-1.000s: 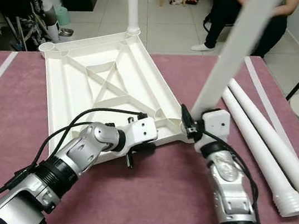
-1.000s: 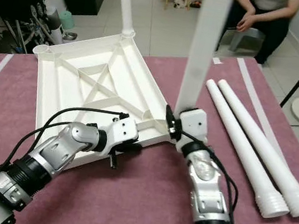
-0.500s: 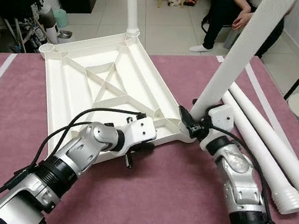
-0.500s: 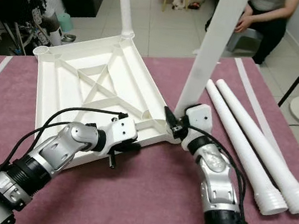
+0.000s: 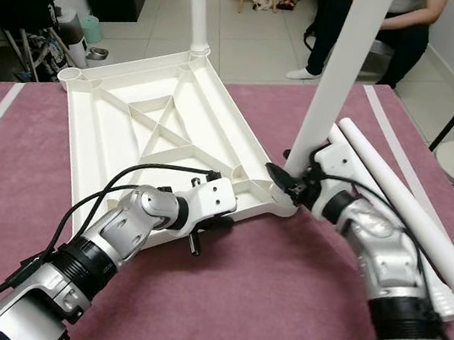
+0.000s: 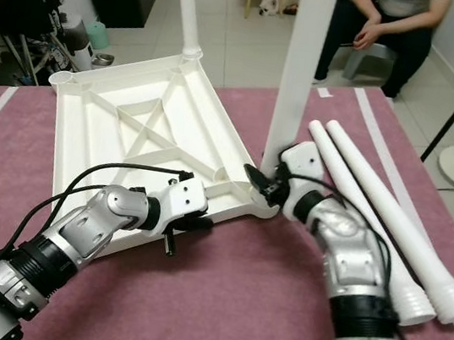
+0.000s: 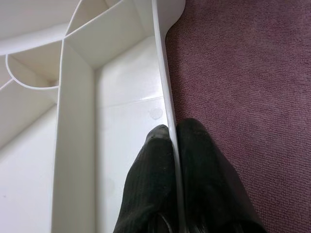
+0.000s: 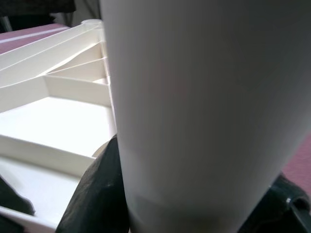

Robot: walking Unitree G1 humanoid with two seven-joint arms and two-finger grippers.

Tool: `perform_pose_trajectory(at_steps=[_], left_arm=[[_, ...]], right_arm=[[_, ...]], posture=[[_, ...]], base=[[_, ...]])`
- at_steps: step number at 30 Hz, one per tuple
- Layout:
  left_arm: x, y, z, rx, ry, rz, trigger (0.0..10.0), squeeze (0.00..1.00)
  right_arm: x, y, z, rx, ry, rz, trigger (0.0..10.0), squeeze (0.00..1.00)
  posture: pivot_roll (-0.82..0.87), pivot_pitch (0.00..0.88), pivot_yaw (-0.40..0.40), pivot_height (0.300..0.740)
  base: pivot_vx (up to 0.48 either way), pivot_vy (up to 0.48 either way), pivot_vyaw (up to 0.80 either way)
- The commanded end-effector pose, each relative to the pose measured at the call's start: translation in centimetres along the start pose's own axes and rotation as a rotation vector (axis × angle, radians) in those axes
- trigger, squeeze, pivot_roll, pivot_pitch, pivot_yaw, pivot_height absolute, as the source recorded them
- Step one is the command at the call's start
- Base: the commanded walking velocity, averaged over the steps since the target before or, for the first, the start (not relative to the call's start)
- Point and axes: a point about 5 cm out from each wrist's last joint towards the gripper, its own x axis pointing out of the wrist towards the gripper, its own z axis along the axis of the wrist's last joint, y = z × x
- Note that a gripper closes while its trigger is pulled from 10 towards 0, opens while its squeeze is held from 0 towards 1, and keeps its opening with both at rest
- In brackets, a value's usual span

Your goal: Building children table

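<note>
At near corner socket (image 5: 283,204) of upturned tabletop (image 5: 130,134), right gripper (image 5: 291,188) clamps leg (image 5: 337,75) upright, left gripper (image 7: 171,145) pinches rim; next likely twisting leg home

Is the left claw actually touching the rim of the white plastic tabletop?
Touching. In the left wrist view the left claw has its two black fingers pinched on either side of the thin rim of the upside-down white plastic tabletop.

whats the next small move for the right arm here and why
Probably keep turning the leg into the corner socket. The right gripper grips it near its base, standing about upright at that corner, while the left gripper pinches the tabletop rim to steady it.
</note>
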Motion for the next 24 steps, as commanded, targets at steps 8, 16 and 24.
perform_pose_trajectory(at_steps=[8, 16, 24], left_arm=[[-0.8, 1.0, -1.0, 0.022, 0.064, 0.086, 10.0, 0.00], [-0.8, 0.9, -1.0, 0.022, 0.062, 0.086, 10.0, 0.00], [-1.1, 1.1, -1.1, 0.020, 0.065, 0.095, 10.0, 0.00]], right_arm=[[-1.9, 1.3, -5.6, 0.090, 0.288, 0.119, 10.0, 0.00], [-1.1, 1.3, -6.1, 0.128, 0.285, 0.019, 10.0, 0.00], [0.0, 2.7, -8.2, 0.253, 0.296, -0.293, 10.0, 0.00]], posture=[[-0.09, 0.000, 0.175, 0.740], [-0.09, 0.000, 0.173, 0.740], [-0.08, 0.000, 0.172, 0.740]], base=[[0.000, 0.000, 0.00], [0.000, 0.000, 0.00], [0.000, 0.000, 0.00]])
